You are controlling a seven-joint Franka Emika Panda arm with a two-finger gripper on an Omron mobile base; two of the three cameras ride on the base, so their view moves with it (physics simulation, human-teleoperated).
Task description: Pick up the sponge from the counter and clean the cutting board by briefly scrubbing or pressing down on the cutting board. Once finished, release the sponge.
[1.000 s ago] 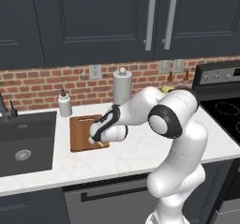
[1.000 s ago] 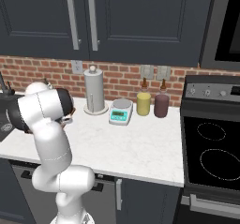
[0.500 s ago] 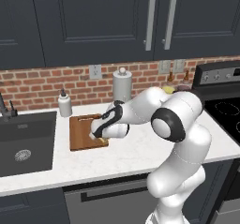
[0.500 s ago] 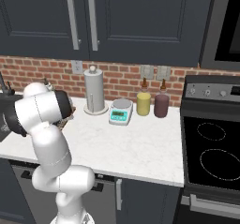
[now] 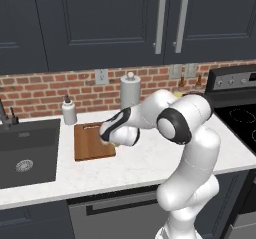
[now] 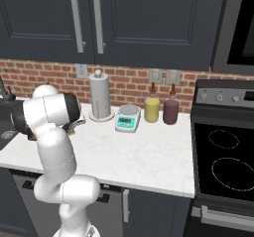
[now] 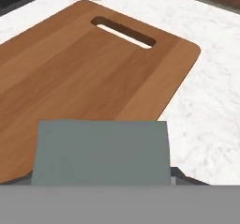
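Observation:
The brown cutting board (image 7: 93,73) lies on the white counter (image 7: 211,101), its slot handle at the far end. The board (image 5: 90,143) sits between the sink and my arm. My gripper (image 5: 107,134) hovers at the board's right edge, fingers pointing down. The sponge (image 7: 101,153) appears as a grey-green block between the fingers, just over the near part of the board. My gripper (image 7: 101,183) is shut on it; the fingertips are mostly hidden behind the sponge. I cannot tell whether the sponge touches the wood.
A dark sink (image 5: 25,150) lies left of the board. A soap bottle (image 5: 69,114) and a paper towel holder (image 5: 130,90) stand at the brick wall. A scale (image 6: 128,118) and two bottles (image 6: 152,109) stand further right, before the black stove (image 6: 223,151).
The hand with the sponge has shifted slightly up and toward the wall over the board's right side. The board has stayed in place.

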